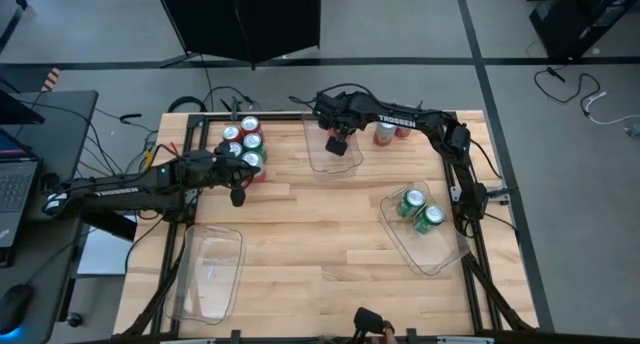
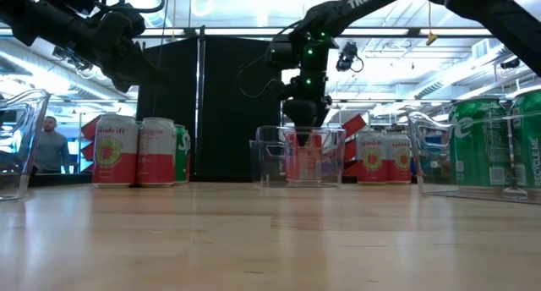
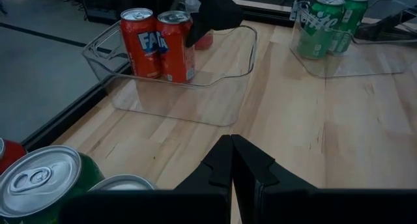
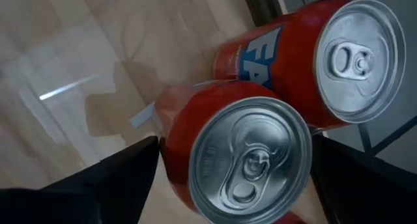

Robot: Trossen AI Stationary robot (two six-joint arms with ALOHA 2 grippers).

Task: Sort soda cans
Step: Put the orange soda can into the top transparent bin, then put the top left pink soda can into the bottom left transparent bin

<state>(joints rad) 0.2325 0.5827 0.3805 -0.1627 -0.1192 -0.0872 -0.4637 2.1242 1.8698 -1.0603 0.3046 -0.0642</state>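
Red can point(image 4: 251, 160), right gripper point(image 4: 228, 165) astride

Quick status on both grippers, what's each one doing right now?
Left gripper: shut, holding nothing, beside the can cluster.
Right gripper: open, fingers either side of a red can in the far bin.

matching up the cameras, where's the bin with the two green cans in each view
High view: green-can bin at the table's right side, near the right arm's base.
Low view: at the right edge.
Left wrist view: upper right corner.
Right wrist view: not in it.
Shared landmark: the red-can bin.
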